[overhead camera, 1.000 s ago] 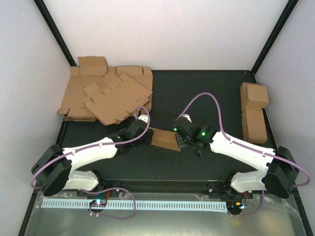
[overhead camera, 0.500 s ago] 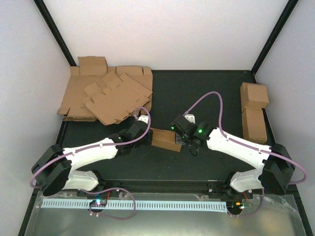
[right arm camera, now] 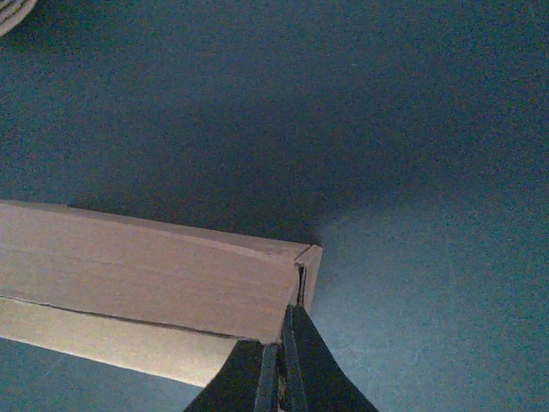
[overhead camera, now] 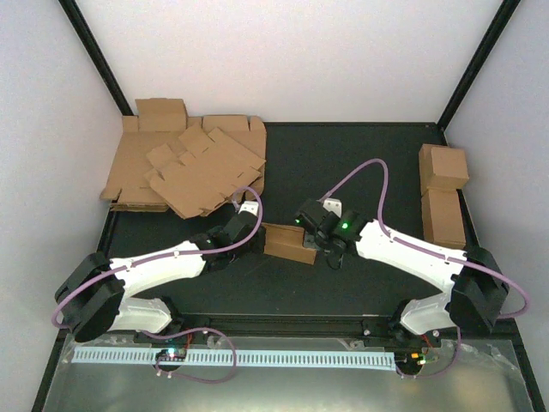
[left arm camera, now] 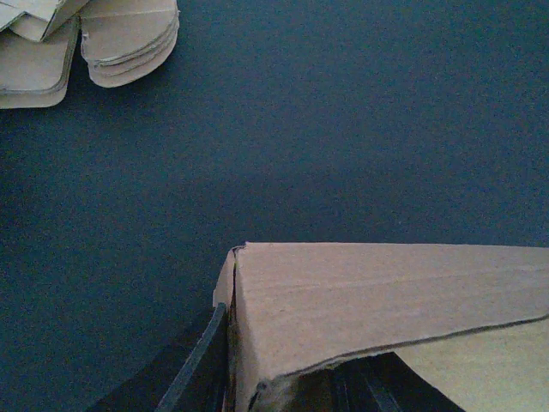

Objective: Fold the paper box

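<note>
Plain brown paper box (overhead camera: 287, 242), long, low (corner seams visible).

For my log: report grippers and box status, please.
Left gripper open astride paper box end wall. Right gripper shut on opposite end. Blank stack lies apart.

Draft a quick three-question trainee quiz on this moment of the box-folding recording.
1. True or false: the right arm has its jaws wide open.
2. Where do the finished cartons stand? A) far right B) far left C) between the arms
3. Which end of the paper box does each arm meet?
Key: 1 false, they are pinched shut at the box's corner. 2 A. 3 left arm its left end, right arm its right end.
</note>
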